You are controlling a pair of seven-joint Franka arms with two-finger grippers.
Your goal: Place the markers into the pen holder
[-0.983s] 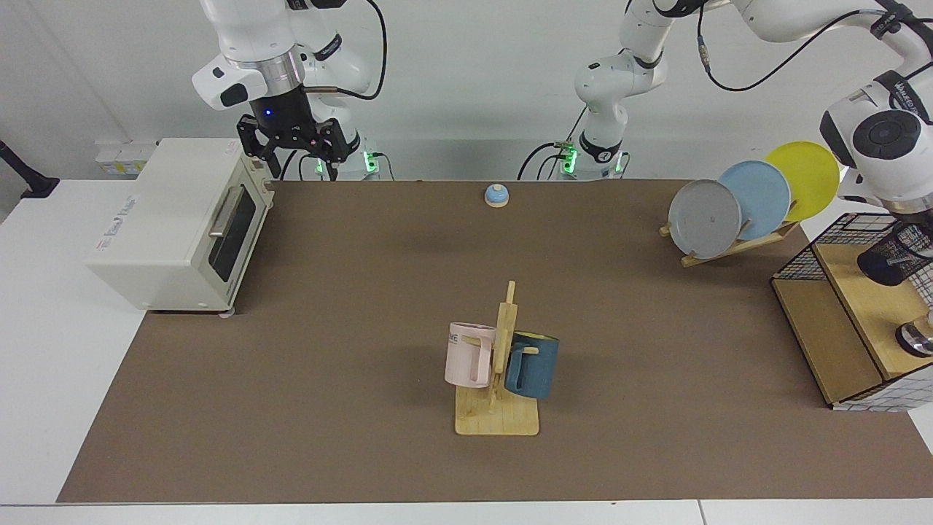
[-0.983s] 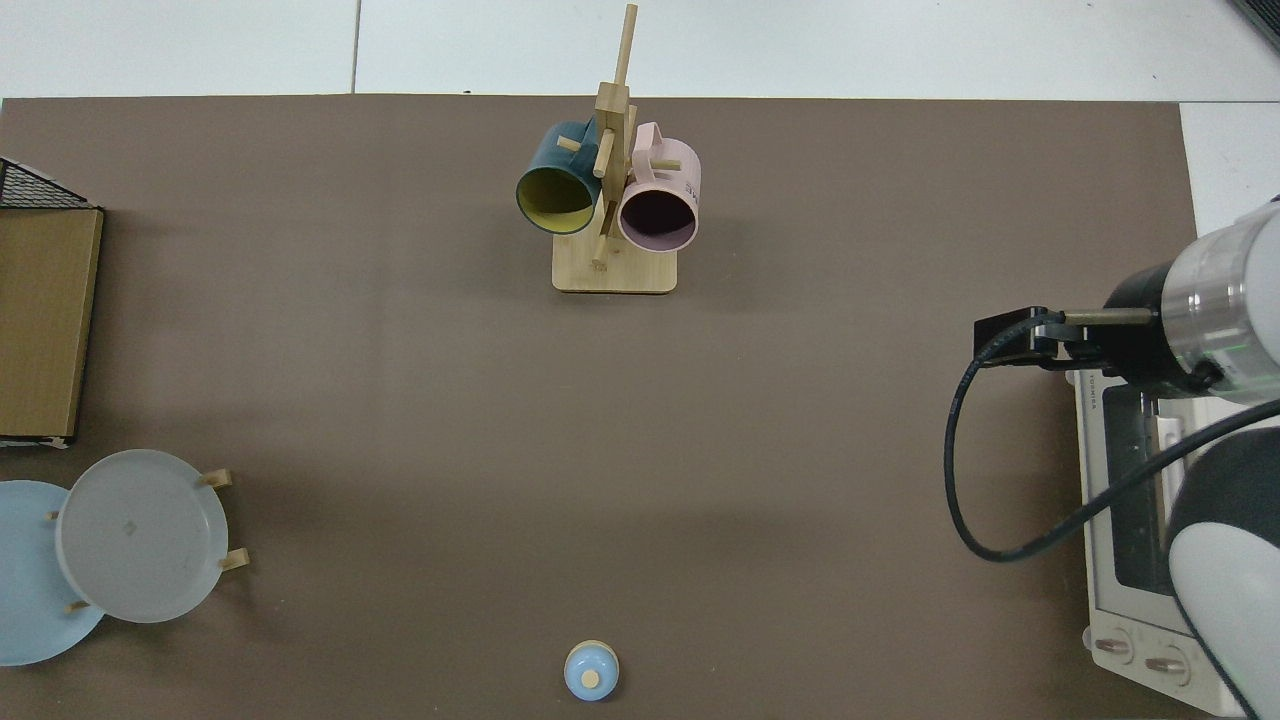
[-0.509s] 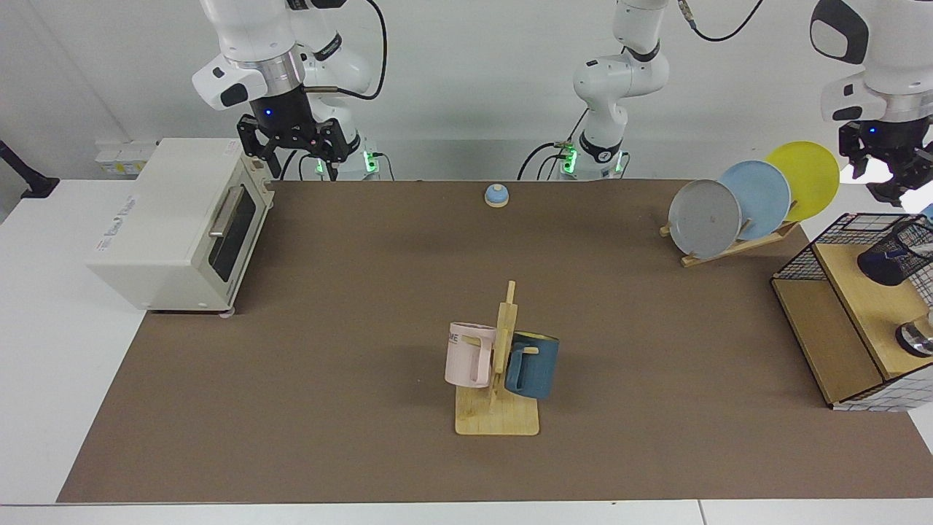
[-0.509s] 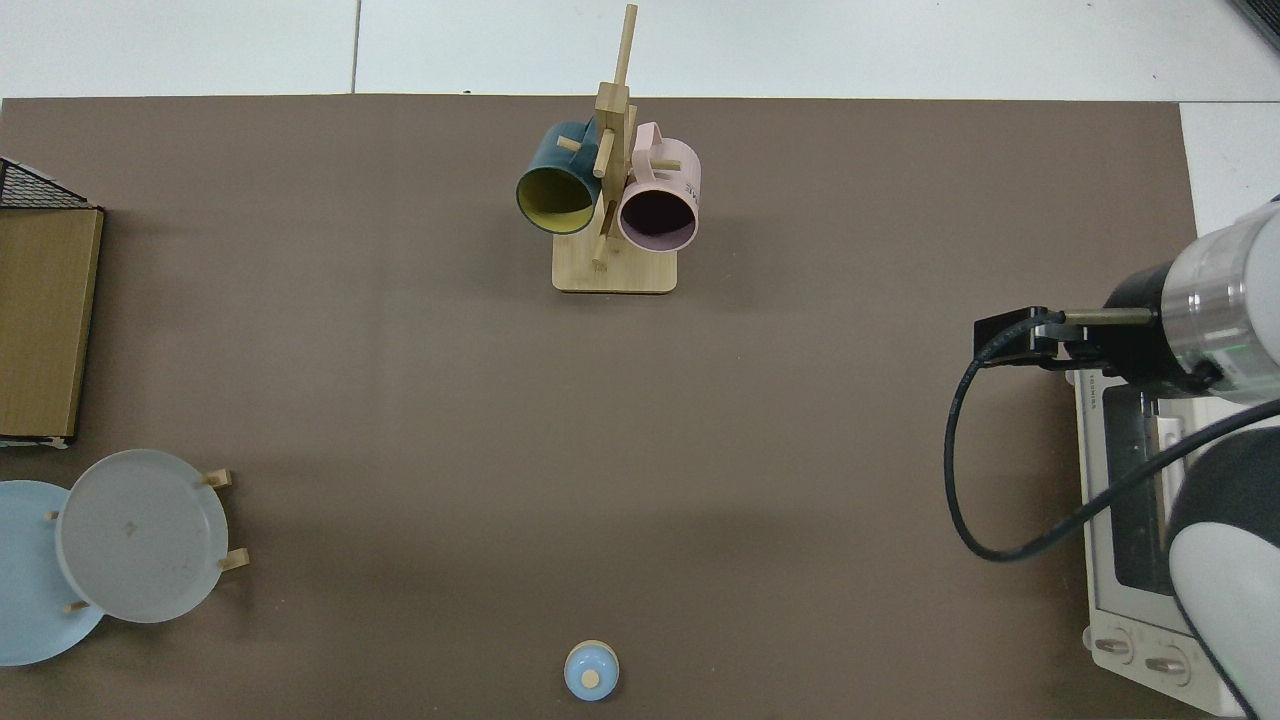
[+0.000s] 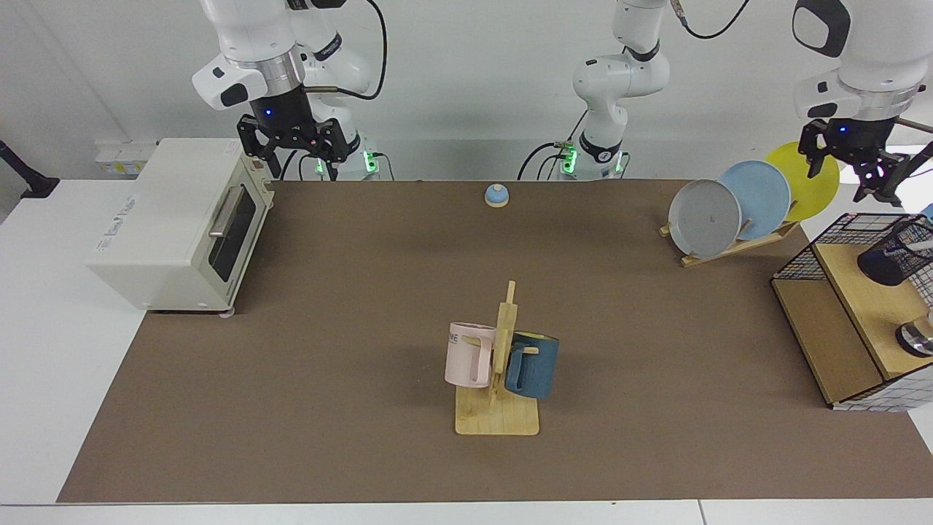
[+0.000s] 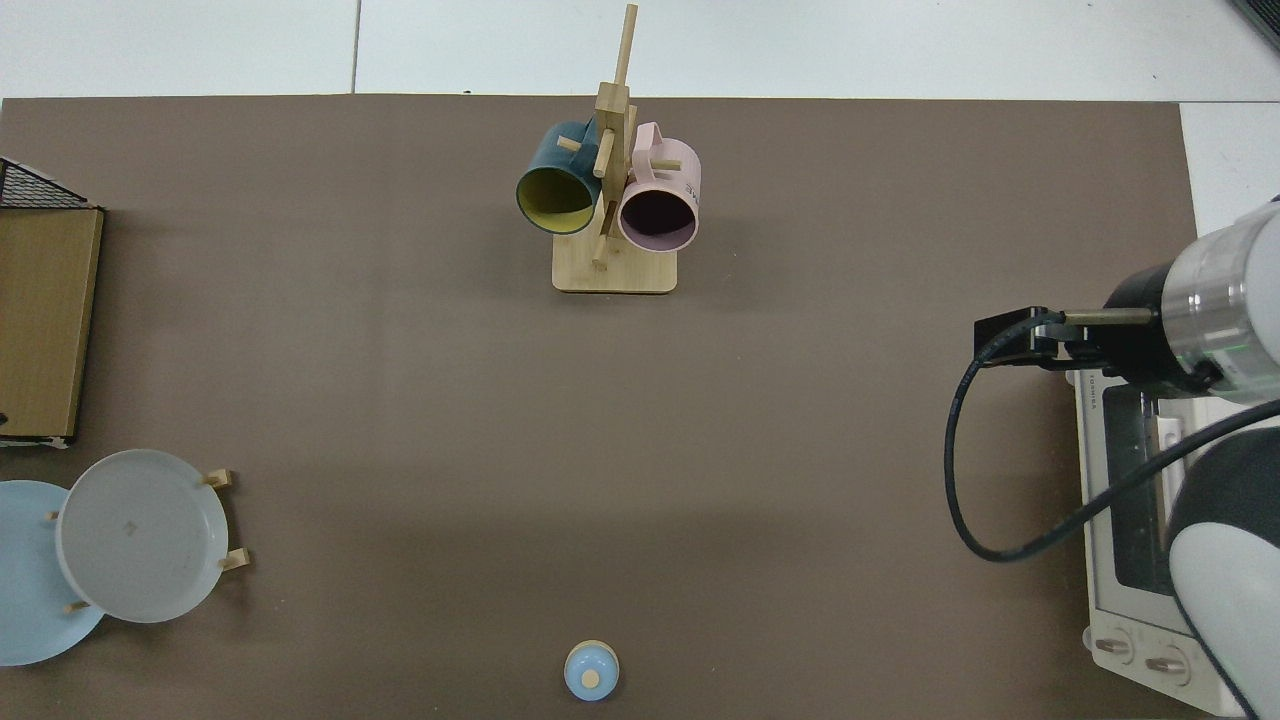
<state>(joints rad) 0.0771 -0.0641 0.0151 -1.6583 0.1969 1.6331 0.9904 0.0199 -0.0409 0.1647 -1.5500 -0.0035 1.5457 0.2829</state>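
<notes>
The left gripper (image 5: 859, 166) hangs in the air with its fingers spread and nothing between them, in front of the yellow round plate (image 5: 815, 191) that stands with a blue plate (image 5: 758, 198) and a grey plate (image 5: 704, 218) in a wooden rack. Below it and a little toward the camera, well apart from the fingertips, the small black wire-mesh cylindrical pen holder (image 5: 895, 255) sits on the wooden upper shelf of a black wire-grid basket frame (image 5: 838, 306) at the edge of the facing view; a pale shape at the holder's rim may be a marker, but it is too small to tell. The right arm waits, its right gripper (image 5: 295, 149) held just above the rear top corner of the cream-white toaster oven (image 5: 175, 226), fingers parted and empty. In the top view that gripper (image 6: 1010, 338) shows only as a dark block beside the oven (image 6: 1130, 520). Well away from both grippers, a pink mug (image 5: 468, 355) and a dark blue mug (image 5: 533, 364) hang on a wooden mug tree (image 5: 499, 394) on the brown table mat (image 5: 350, 306).
</notes>
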